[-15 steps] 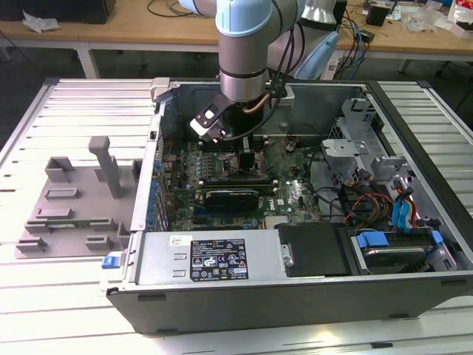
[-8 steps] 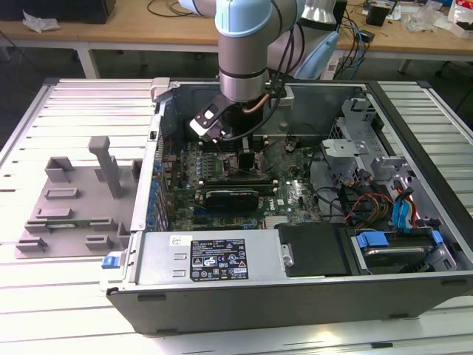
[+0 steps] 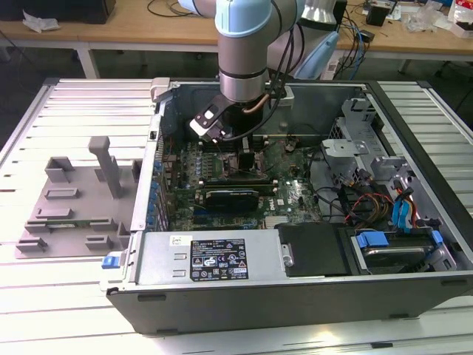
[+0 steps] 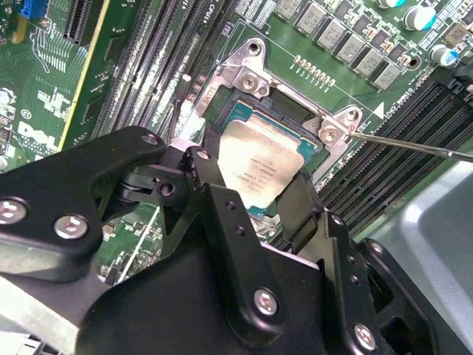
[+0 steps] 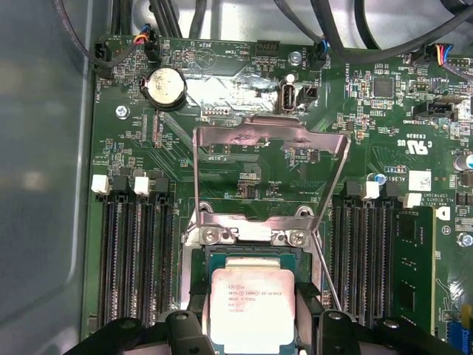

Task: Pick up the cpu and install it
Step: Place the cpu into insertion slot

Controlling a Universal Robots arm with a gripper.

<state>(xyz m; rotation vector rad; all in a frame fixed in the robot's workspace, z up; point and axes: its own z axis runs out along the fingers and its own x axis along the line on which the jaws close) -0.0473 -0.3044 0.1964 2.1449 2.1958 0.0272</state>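
Silvery square cpu (image 4: 262,166) (image 5: 251,307) is clamped between the black gripper's (image 4: 255,179) fingers (image 4: 214,177) over its open socket (image 4: 288,111). A hinged steel frame (image 5: 270,140) stands raised beyond the fingertips, with black memory slots (image 5: 137,251) flanking.

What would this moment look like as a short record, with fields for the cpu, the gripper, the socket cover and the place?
cpu: silvery square chip, at the open socket
gripper: jaws against two opposite edges of the cpu
socket cover: metal frame, stands raised
place: green motherboard inside an open computer case
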